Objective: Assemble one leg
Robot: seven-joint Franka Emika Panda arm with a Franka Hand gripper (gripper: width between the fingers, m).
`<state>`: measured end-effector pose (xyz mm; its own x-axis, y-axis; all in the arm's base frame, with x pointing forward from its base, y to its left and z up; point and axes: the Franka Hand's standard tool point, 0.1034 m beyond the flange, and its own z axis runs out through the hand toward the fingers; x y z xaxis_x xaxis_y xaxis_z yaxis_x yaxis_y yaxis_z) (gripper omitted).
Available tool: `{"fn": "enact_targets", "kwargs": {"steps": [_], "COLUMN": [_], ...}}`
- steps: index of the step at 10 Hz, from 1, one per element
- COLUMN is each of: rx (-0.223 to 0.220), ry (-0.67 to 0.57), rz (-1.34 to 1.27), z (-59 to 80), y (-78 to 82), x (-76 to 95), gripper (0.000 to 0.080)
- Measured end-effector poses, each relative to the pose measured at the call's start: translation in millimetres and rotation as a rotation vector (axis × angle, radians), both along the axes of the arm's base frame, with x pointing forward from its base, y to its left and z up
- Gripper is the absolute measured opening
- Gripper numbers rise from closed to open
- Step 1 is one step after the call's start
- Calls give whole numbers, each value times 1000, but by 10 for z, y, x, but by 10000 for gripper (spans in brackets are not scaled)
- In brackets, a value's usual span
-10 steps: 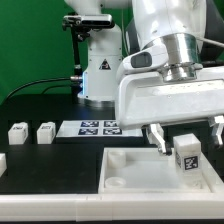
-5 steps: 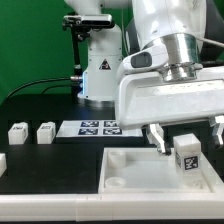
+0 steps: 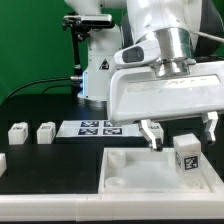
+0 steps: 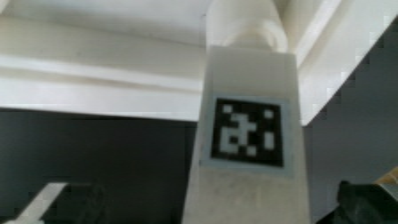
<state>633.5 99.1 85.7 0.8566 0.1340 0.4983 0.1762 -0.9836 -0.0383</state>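
Observation:
One leg [image 3: 186,158], a small white block with a black-and-white tag, stands upright in the near right corner of the large white tray-like part [image 3: 140,172]. My gripper [image 3: 182,138] is open just above it, with one finger [image 3: 153,137] on each side of the leg's top and not touching it. In the wrist view the leg [image 4: 249,130] fills the middle, and the dark fingertips [image 4: 43,204] show well apart on either side of it, my gripper [image 4: 210,208] open.
Two more white legs [image 3: 17,131] [image 3: 45,131] lie on the black table at the exterior view's left, and another part [image 3: 2,160] shows at the left edge. The marker board [image 3: 98,127] lies behind the tray. The arm's base [image 3: 100,70] stands at the back.
My gripper has risen a little and shifted slightly to the exterior view's left. The leg stays standing in the tray corner.

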Motion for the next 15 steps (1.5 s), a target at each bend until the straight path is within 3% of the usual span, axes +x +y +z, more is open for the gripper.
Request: {"fn": "enact_targets", "kwargs": {"steps": [1,6,8,13,15], "rx": [4,34,41,44,44], "ry": [114,659,691,680,677], "rz": [11,23,28,25,26], "z": [-29,86,88,95,92], "y": [17,63,86,52,60], "x": [-38,-40,71,114,118], "gripper": [649,649,649,636,286]}}
